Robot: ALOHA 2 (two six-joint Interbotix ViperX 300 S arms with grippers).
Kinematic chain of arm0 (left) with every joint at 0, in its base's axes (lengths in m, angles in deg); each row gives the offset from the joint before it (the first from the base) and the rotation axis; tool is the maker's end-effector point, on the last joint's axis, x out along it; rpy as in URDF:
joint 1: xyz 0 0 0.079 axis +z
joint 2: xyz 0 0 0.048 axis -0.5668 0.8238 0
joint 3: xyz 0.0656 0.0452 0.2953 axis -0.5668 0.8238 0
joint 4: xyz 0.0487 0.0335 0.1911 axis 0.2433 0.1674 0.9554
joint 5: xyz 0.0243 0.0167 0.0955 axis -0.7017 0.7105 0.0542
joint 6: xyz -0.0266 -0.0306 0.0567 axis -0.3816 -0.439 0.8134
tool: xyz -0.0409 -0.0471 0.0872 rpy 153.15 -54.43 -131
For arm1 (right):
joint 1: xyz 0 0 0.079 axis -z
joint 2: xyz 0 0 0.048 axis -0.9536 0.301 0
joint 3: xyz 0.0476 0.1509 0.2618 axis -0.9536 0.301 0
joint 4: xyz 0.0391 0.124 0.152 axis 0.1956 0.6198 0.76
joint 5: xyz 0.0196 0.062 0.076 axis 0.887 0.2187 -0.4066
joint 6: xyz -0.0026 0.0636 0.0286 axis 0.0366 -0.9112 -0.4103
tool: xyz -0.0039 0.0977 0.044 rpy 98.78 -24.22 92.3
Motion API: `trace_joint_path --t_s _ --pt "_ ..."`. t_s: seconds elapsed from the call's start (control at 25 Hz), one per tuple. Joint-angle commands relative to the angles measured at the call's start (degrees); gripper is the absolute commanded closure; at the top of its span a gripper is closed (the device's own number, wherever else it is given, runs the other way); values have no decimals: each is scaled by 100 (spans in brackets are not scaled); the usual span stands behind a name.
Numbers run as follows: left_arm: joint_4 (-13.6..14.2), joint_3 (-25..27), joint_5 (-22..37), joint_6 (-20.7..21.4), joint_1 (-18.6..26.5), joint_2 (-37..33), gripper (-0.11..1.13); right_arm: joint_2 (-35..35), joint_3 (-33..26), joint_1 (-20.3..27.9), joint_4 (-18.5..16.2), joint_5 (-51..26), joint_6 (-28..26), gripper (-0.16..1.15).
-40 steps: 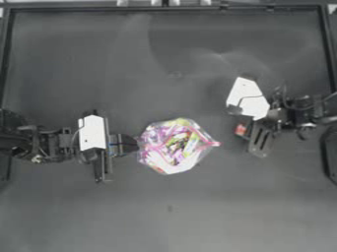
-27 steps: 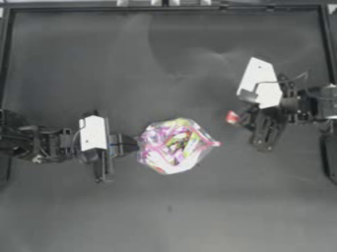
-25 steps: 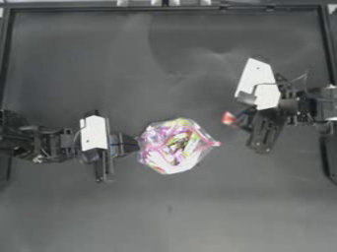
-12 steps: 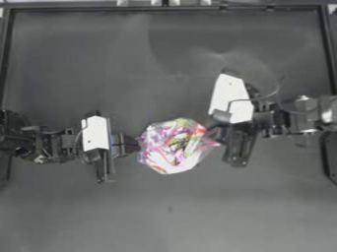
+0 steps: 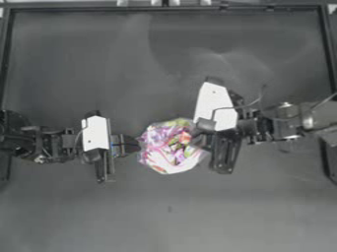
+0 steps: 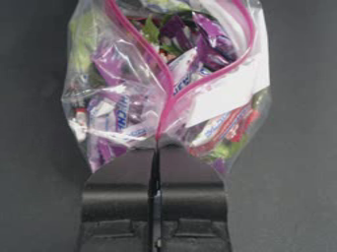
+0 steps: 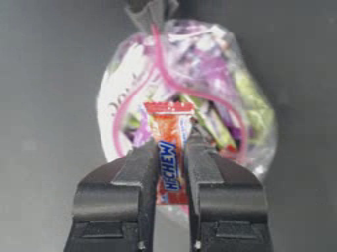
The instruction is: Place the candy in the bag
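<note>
The bag (image 5: 169, 147), clear with a pink seal strip and full of colourful sweets, sits mid-table. My left gripper (image 5: 129, 146) is shut on the bag's left corner; in the left wrist view its jaws pinch the seal (image 6: 156, 145) where the two pink strips meet, and the bag (image 6: 164, 83) mouth gapes open beyond. My right gripper (image 5: 201, 141) is at the bag's right edge, shut on the candy (image 7: 168, 129), a red-orange wrapped sweet standing upright between the jaws. The candy's free end points at the bag (image 7: 191, 93), at the open mouth.
The left gripper (image 7: 151, 12) shows at the bag's far end in the right wrist view. A raised rim (image 5: 164, 7) frames the dark table. The right arm (image 5: 289, 125) stretches in from the right edge.
My right gripper has carried the candy leftward from the table's right side up to the bag's right edge. The left gripper and the bag have stayed put.
</note>
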Motion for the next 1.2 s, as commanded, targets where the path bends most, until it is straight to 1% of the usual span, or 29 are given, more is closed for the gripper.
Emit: trace_joint_path --t_s 0.04,0.48,0.88,1.0,1.2 --pt "9 -88 -26 -9 -18 -88 87 105 -193 -18 9 79 -9 52" --pt "9 -70 -26 0 -18 -105 87 642 -387 -9 -123 79 -35 52" --pt "9 -62 -35 0 -18 -105 87 694 -439 35 -229 79 -35 51" --pt "9 -62 -35 0 -18 -105 87 694 -439 35 -229 88 -26 45" --pt "9 -53 -35 -9 -26 -105 87 694 -457 35 -246 114 -53 21"
